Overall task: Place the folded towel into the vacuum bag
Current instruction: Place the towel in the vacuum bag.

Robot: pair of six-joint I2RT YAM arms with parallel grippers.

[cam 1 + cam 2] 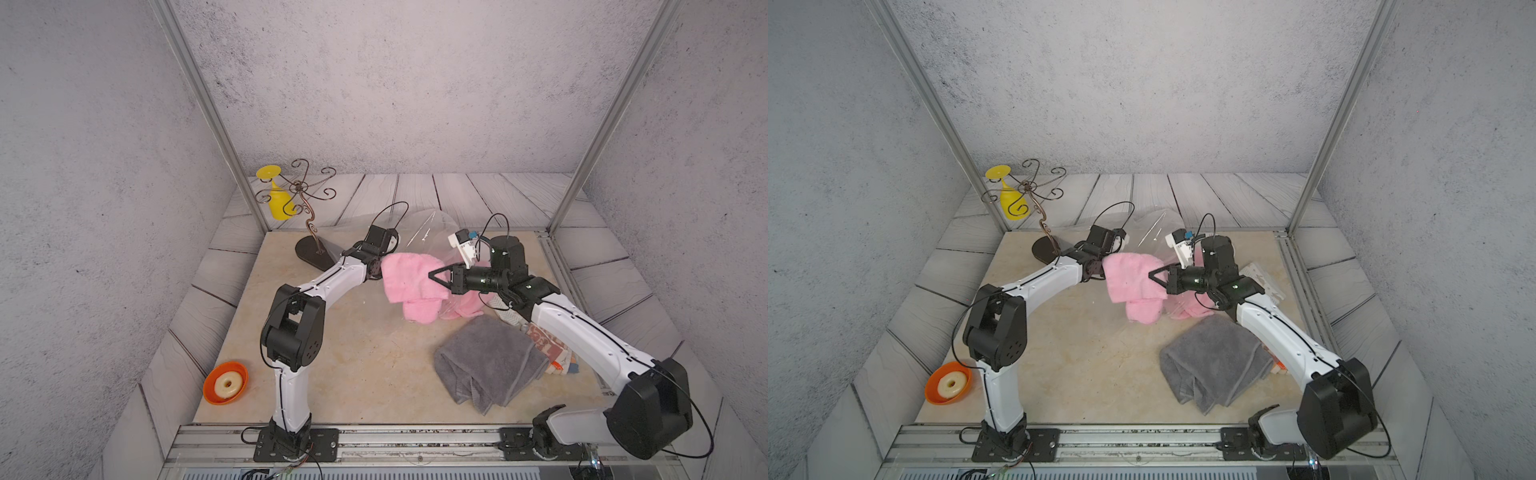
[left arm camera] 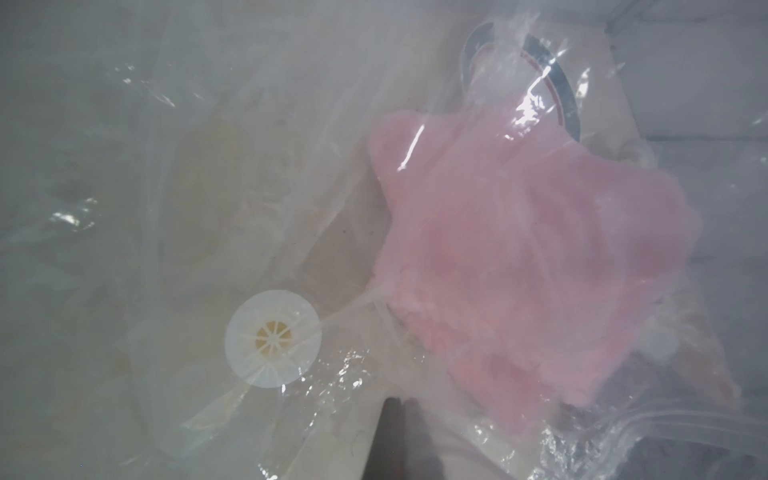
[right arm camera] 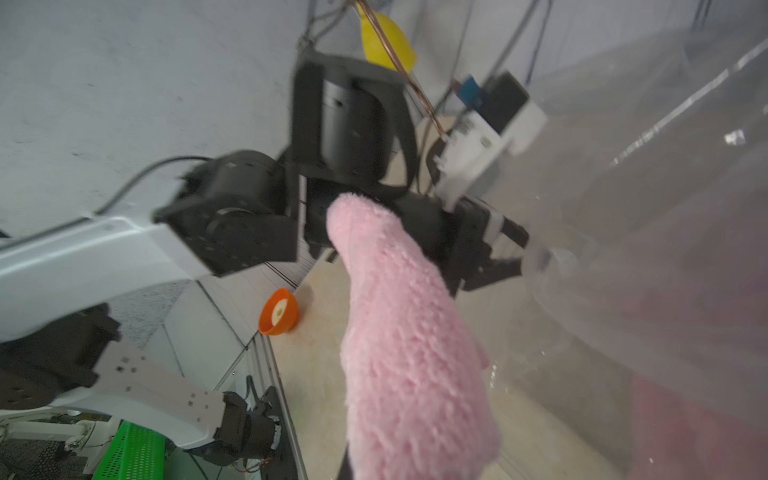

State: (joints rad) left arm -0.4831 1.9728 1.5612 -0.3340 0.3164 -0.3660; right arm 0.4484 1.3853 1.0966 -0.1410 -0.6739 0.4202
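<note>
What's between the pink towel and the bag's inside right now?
Nothing visible blocks it. The left tool pinches the bag by its edge; the pink towel hangs from the right tool at the mouth, partly behind plastic. The gray towel lies aside.

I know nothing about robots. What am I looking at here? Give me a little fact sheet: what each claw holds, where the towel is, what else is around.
Left gripper: shut on the vacuum bag at its edge, holding it up
Right gripper: shut on the pink towel
Pink towel: held up at one end, seemingly partly inside the bag
Valve: white disc on the bag
Elsewhere: grey towel, orange bowl, yellow glass on a wire rack
</note>
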